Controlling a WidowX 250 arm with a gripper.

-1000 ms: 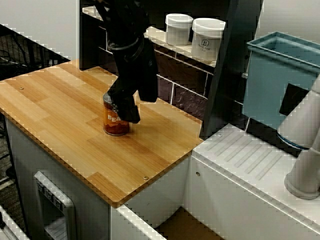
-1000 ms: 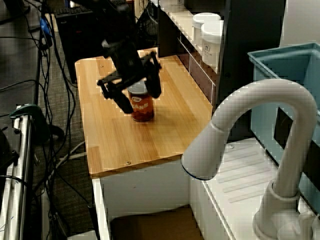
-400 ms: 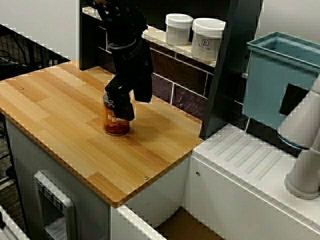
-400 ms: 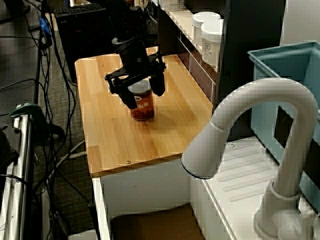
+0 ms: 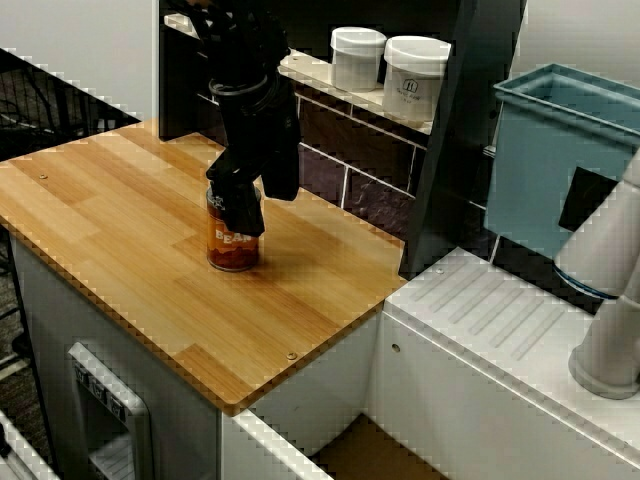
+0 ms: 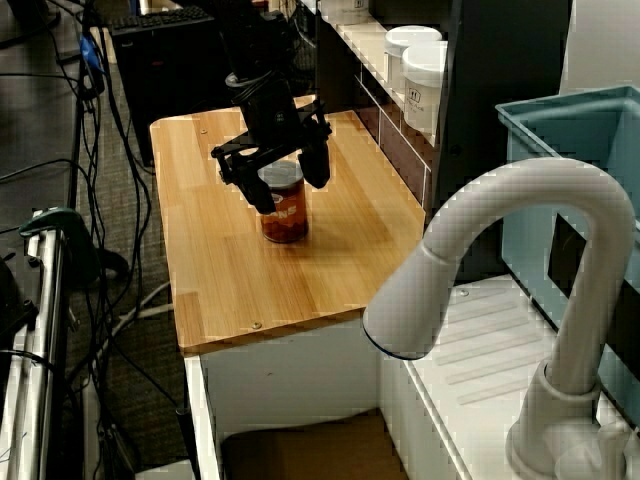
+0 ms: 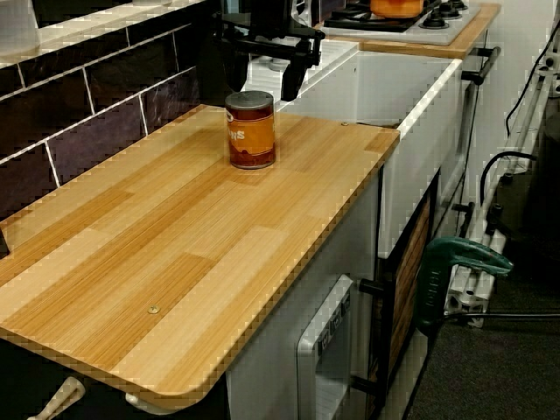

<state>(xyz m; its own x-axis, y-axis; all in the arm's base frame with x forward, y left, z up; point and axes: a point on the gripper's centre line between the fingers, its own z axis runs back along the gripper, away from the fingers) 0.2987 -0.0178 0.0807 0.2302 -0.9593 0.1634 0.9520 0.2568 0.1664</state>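
Seen from the faucet side, the gripper (image 6: 288, 186) is held spread apart just over the upright can (image 6: 285, 216), with white jars (image 6: 420, 60) at its one o'clock.

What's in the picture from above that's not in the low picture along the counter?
Only the view from above: a blue bin and a white tap. Only the low view along the counter: a stove and an orange pot. Both: the can on the wooden counter, with the open gripper at its top.
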